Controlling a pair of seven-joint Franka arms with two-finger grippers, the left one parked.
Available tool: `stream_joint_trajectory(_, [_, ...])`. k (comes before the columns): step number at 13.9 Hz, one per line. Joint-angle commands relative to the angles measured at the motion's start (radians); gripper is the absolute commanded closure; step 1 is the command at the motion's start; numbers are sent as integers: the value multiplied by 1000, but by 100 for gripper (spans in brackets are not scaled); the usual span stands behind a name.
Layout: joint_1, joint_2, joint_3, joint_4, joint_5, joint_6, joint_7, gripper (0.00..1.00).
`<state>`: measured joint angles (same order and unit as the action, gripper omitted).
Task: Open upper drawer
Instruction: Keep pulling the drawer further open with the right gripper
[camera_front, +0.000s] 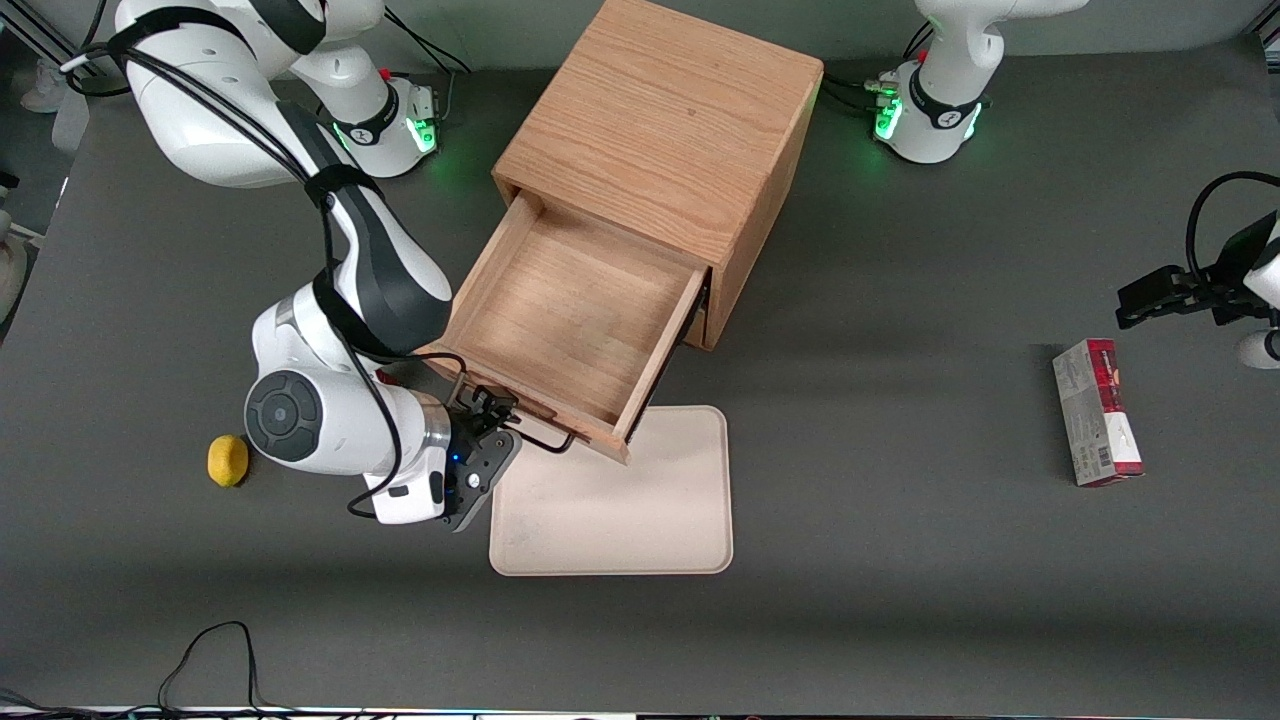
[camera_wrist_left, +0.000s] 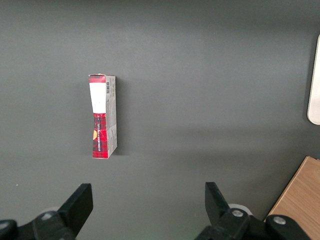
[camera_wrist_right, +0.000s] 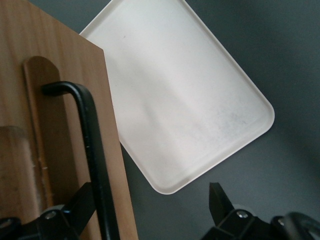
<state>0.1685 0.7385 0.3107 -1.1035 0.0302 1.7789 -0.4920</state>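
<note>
The wooden cabinet (camera_front: 660, 130) stands at the middle of the table. Its upper drawer (camera_front: 570, 320) is pulled far out and shows a bare wood interior. Its black wire handle (camera_front: 540, 438) runs along the drawer front, on the side nearest the front camera. My right gripper (camera_front: 495, 420) is at that handle, at the end toward the working arm. In the right wrist view the gripper (camera_wrist_right: 150, 210) is open. The handle (camera_wrist_right: 92, 145) lies between the fingers, close against one finger (camera_wrist_right: 82, 205), and the other finger (camera_wrist_right: 220, 200) is well apart. The bottom drawer is hidden under the upper one.
A cream tray (camera_front: 620, 500) lies on the table right by the drawer front, nearer the front camera, and also shows in the right wrist view (camera_wrist_right: 175, 90). A yellow lemon (camera_front: 228, 460) lies toward the working arm's end. A red and white box (camera_front: 1097, 412) lies toward the parked arm's end.
</note>
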Motion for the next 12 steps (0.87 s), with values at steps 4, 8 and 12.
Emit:
stream_joint_trajectory(4, [-20,-8,10,36,7,-61,-17,0])
stream_joint_trajectory(8, [-30,-11,11,99,7,-151,-17,0])
stream_joint_trajectory(12, [-53,-80,4,97,-4,-203,-14,0])
